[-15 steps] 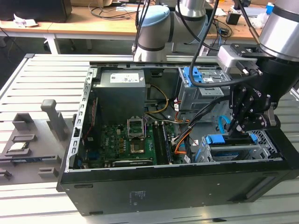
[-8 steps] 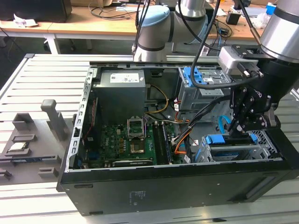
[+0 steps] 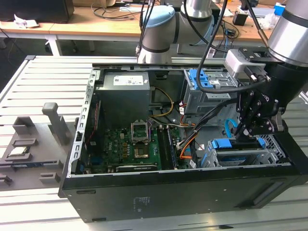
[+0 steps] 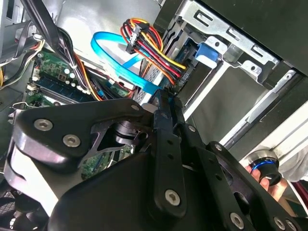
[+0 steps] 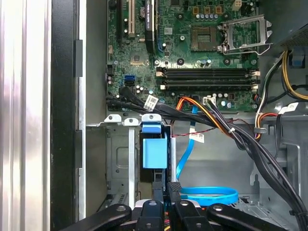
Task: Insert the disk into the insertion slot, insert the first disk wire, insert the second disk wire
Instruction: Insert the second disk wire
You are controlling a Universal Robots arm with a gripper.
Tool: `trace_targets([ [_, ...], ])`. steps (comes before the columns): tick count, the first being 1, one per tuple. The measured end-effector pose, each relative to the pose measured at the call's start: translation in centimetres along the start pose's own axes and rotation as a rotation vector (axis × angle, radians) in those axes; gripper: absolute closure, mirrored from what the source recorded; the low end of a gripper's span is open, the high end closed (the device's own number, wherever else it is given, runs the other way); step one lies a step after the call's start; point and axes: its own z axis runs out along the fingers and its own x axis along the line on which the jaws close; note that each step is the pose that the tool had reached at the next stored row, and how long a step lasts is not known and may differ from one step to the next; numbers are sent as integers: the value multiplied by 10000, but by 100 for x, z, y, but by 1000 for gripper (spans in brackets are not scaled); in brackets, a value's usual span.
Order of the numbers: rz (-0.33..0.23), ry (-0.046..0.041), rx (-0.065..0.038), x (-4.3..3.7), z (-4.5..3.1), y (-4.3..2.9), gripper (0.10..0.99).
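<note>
Case (image 3: 192,192): open black tower lying on its side on a slatted metal table (image 3: 48,72); motherboard (image 3: 130,144) exposed.
Arm (image 3: 293,43): reaches in from the exterior view's right, wrist bent down over the lower drive corner.
Slot (image 3: 269,156): perforated silver cage at the case's near corner on the exterior view's right.
Disk (image 3: 226,144): seated in the slot, blue carrier end showing.
Gripper (image 3: 250,127): tips down at the disk's rear, beside the orange-and-black bundle (image 4: 154,43); jaws drawn nearly together, tips at a small dark plug; hold not certain.
Second wire (image 4: 118,60): light-blue flat cable looping just past the fingertips (image 5: 161,190).
Person's hand (image 4: 269,180): at the edge of the second wrist view, near a blue-ringed knob.
Risk: plug could meet the port tilted and jam or bend, since the narrow tips give little hold against twist.
Risk: the loop or bundle could snag the fingers, being so close.
</note>
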Motion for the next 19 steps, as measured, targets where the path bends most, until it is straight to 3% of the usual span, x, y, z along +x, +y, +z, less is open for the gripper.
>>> trace_targets([
  [9,-1,-3,2,5,58,-4,925],
  [10,-1,-3,2,5,61,-3,918],
  [11,-1,2,1,5,54,-3,855],
  [16,-1,3,0,-10,-209,8,867],
  [18,-1,4,0,-19,-369,15,980],
  [19,-1,0,1,-17,-393,16,980],
])
